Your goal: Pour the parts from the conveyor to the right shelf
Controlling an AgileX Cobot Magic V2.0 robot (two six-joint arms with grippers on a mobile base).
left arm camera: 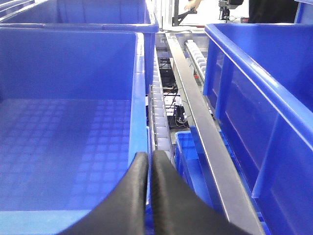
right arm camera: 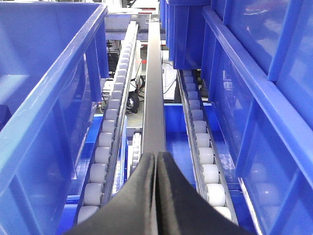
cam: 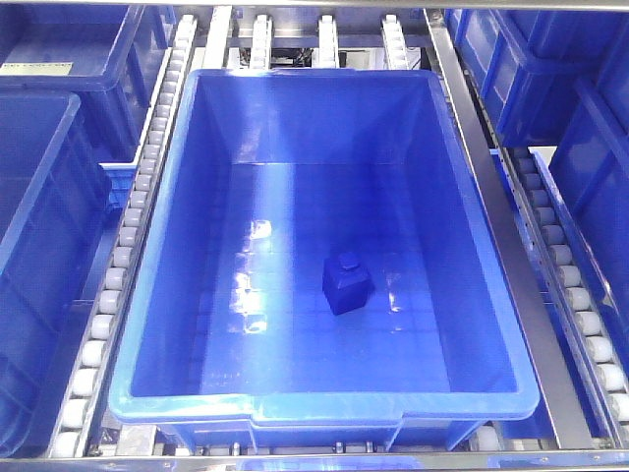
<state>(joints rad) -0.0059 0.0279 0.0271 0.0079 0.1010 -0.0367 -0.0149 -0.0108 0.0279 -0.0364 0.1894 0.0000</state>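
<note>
A large blue bin (cam: 177, 197) sits on the roller conveyor in the front view. One dark blue block-shaped part (cam: 346, 283) with a small knob on top lies on its floor, right of centre. Neither gripper shows in the front view. My left gripper (left arm camera: 149, 161) is shut and empty, hovering by the right wall of a blue bin (left arm camera: 139, 98). My right gripper (right arm camera: 156, 161) is shut and empty, above the grey metal rail (right arm camera: 153, 88) between two roller tracks, with the bin wall (right arm camera: 54, 98) to its left.
Other blue bins stand at the left (cam: 39, 236) and right (cam: 580, 128) of the central bin. White roller tracks (cam: 128, 236) and grey rails (cam: 511, 256) run along both sides. Stacked blue bins (right arm camera: 254, 83) line the right of the right wrist view.
</note>
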